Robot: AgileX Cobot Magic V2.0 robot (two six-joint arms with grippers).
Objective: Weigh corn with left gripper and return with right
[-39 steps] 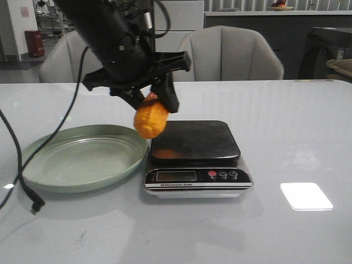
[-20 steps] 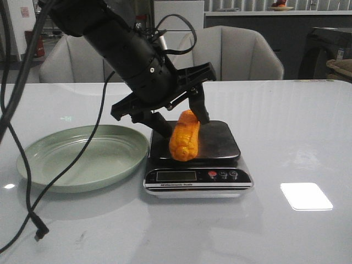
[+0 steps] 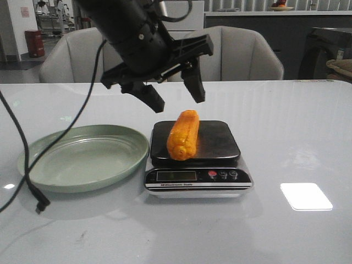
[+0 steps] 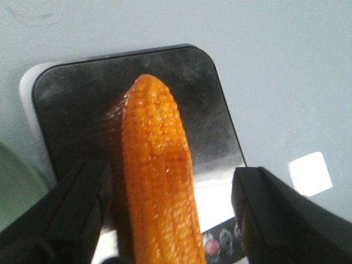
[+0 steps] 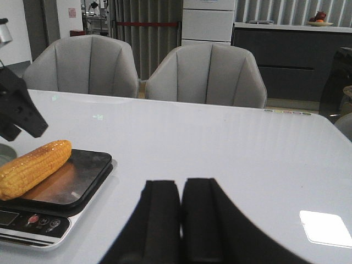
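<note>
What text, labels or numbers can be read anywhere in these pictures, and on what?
Scale, strip under the display: a printed line, apparently "Electronic Scale", too small to be sure.
Scale display: no digits can be made out.
Scale buttons: markings too small to read.
Wall notices far back left: blurred, unreadable.
Corn, plate, left gripper, right gripper: no text visible.

L arm (image 3: 124, 25) angled down from upper left in front view, bulky black wrist, cable trailing off it. L gripper (image 3: 175, 99) held in the air, fingers (image 3: 194, 82) spread wide & pointing down, nothing between them. R gripper (image 5: 180, 212) seen only in its own wrist view, low & level, both fingers pressed together, holding nothing.
</note>
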